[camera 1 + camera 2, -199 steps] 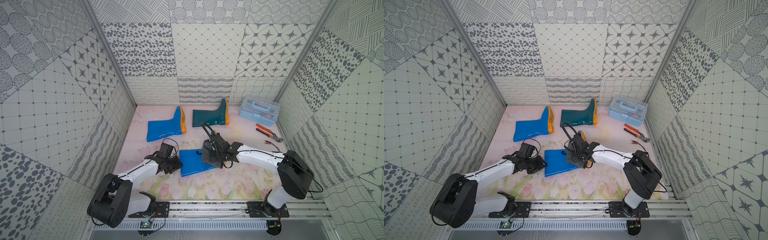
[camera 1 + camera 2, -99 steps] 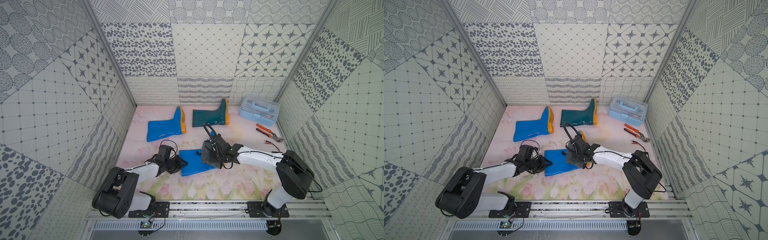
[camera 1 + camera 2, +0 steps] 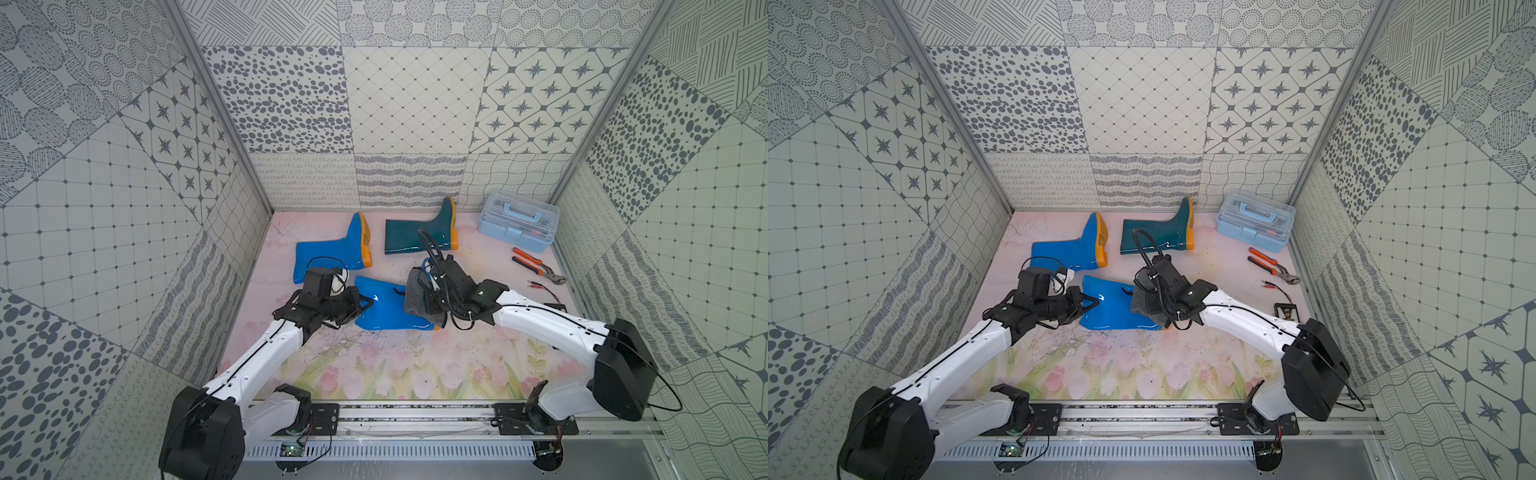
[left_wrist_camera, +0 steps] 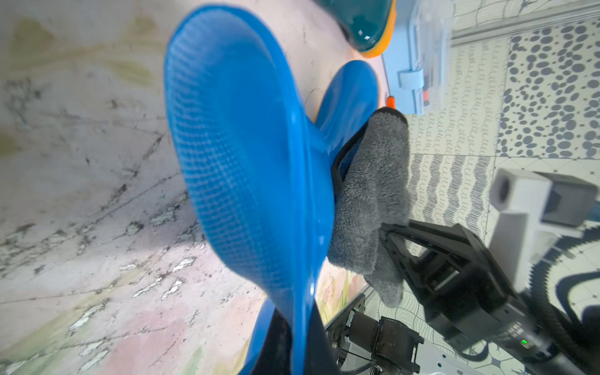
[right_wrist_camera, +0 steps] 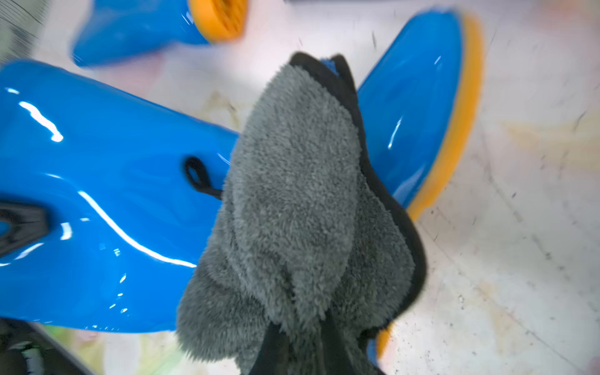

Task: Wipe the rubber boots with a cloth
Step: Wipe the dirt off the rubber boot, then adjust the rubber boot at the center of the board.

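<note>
Left wrist alone shows ribbed lining of near blue boot (image 4: pixel 233 156); left gripper (image 4: pixel 298 344) nips its rim, right gripper (image 5: pixel 302 347) clamps cloth (image 5: pixel 292 194). Boot on side, long axis left-right, mouth toward left arm.

1. The near boot (image 3: pixel 386 311) is held up on its side over the middle of the table (image 3: pixel 415 370), between the two arms, its mouth to the left and its foot to the right.
2. The cloth (image 3: pixel 413 297) lies against the ankle of this boot, in the right gripper (image 3: pixel 428 301).
3. The left gripper (image 3: pixel 366 304) is at the mouth, with the rim between its fingers.
4. Behind, the far left boot (image 3: pixel 328 259) and the far right boot (image 3: pixel 409 239) lie on their sides, next to each other but apart.
5. The toolbox (image 3: pixel 519 226) stands in the far right corner.
6. The pliers (image 3: pixel 536 268) lie just before the toolbox, and the leads (image 3: pixel 542 287) before the pliers.
</note>
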Robot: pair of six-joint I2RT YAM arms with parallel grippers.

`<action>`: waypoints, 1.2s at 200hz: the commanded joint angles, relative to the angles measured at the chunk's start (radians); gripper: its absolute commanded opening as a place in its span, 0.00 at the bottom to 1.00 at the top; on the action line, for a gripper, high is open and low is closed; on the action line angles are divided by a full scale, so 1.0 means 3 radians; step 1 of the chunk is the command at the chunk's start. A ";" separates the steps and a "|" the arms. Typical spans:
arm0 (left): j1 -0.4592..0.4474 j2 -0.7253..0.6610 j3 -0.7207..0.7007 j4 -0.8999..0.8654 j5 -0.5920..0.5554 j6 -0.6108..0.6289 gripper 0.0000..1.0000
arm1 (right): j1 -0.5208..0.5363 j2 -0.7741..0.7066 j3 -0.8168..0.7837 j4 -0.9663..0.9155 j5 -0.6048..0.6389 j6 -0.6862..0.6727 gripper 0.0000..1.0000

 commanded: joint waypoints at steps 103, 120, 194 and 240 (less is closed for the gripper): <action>0.0203 0.0254 0.2721 -0.3878 -0.1989 0.1717 0.00 | -0.0388 -0.0906 0.0212 -0.0253 -0.0031 -0.0286 0.00; 0.0197 0.0286 0.2823 -0.4014 -0.2010 0.1663 0.00 | -0.0420 -0.0937 0.0178 -0.0260 -0.0072 -0.0291 0.00; -0.0485 0.0451 0.2134 -0.3201 -0.1538 0.0938 0.00 | -0.0644 -0.1103 -0.0055 -0.0324 -0.0263 -0.0267 0.00; -0.1132 0.0755 0.1841 -0.2340 -0.1400 0.0411 0.00 | -0.0969 -0.1356 -0.0263 -0.0434 -0.0403 -0.0232 0.00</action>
